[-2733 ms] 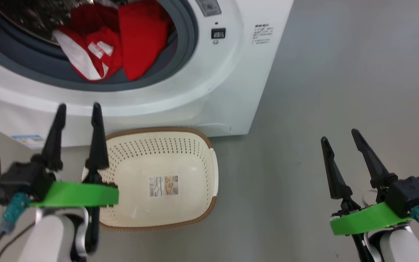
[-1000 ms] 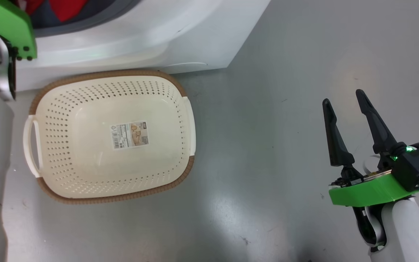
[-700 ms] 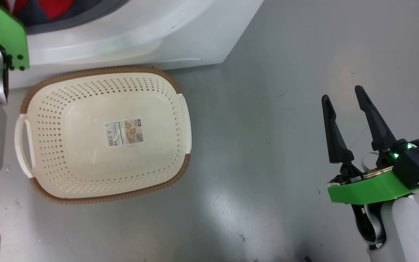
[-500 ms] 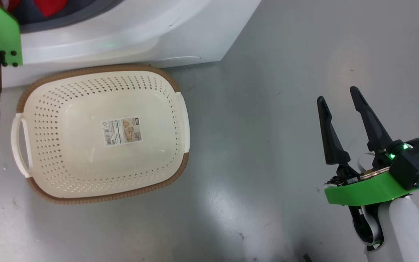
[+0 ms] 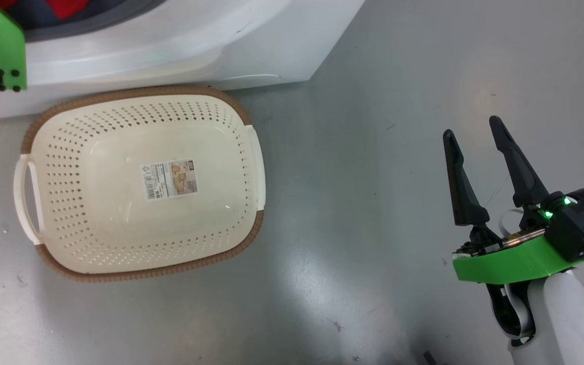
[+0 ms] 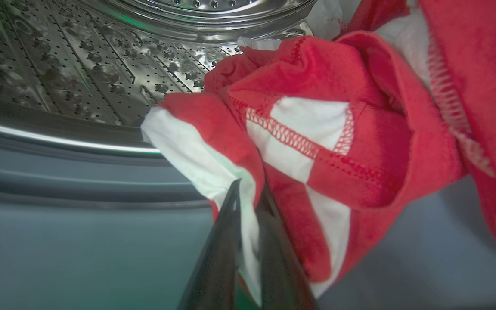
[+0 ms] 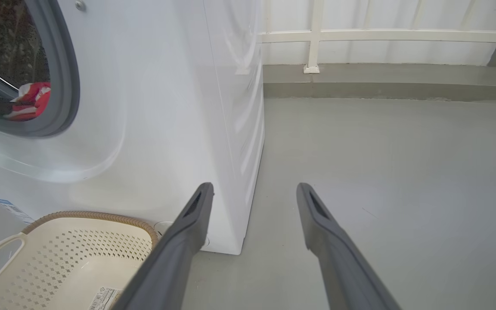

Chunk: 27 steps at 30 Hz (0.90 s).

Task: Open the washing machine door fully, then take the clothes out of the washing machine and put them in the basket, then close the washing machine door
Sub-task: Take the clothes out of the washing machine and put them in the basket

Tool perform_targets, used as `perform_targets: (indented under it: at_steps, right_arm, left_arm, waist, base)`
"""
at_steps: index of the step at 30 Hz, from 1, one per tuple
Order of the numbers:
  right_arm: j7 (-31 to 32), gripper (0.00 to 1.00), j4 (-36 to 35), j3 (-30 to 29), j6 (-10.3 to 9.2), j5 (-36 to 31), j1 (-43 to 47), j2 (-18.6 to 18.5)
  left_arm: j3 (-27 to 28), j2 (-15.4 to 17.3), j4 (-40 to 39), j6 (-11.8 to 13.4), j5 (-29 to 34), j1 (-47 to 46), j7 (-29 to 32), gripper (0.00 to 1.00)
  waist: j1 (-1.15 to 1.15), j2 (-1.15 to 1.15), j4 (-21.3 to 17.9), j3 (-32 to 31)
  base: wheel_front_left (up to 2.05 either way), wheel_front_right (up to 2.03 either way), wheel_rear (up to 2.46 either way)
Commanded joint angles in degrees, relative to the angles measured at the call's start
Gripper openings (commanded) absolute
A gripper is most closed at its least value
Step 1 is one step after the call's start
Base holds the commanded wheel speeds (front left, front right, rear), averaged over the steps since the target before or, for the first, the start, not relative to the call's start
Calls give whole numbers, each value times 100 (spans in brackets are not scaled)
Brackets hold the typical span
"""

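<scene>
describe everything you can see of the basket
The basket is a cream-white perforated plastic tub, rounded rectangular, with a brown woven-look rim and a white loop handle at each short end. It sits upright on the grey floor, close before the washing machine; contact there is unclear. Inside lies only a paper label on the bottom.

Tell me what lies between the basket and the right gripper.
Bare grey floor: in the head view, nothing stands between the basket and the right gripper.
</scene>
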Motion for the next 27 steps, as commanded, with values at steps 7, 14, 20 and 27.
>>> perform_targets:
  at_steps: [7,14,20,27]
  right_arm:
    - [-36,100,-93,144,35,47,-5,-17]
    - [-36,100,-37,141,35,66,-19,-17]
    - [-36,100,14,139,35,68,-28,-17]
    - [-36,100,66,140,35,43,15,-17]
  left_arm:
    - [-80,377,-97,59,120,-201,-379,0]
    - [-66,343,-209,95,9,-225,-903,0]
    - [45,288,-314,44,-214,-64,-1262,0]
    - [408,100,-804,-144,-746,400,-1494,0]
  waist:
    - [0,0,16,-13]
    - [0,0,53,-99]
    - [0,0,118,-248]
    - [0,0,216,-495]
  base:
    - [0,0,0]
    - [0,0,0]
    - [0,0,0]
    - [0,0,0]
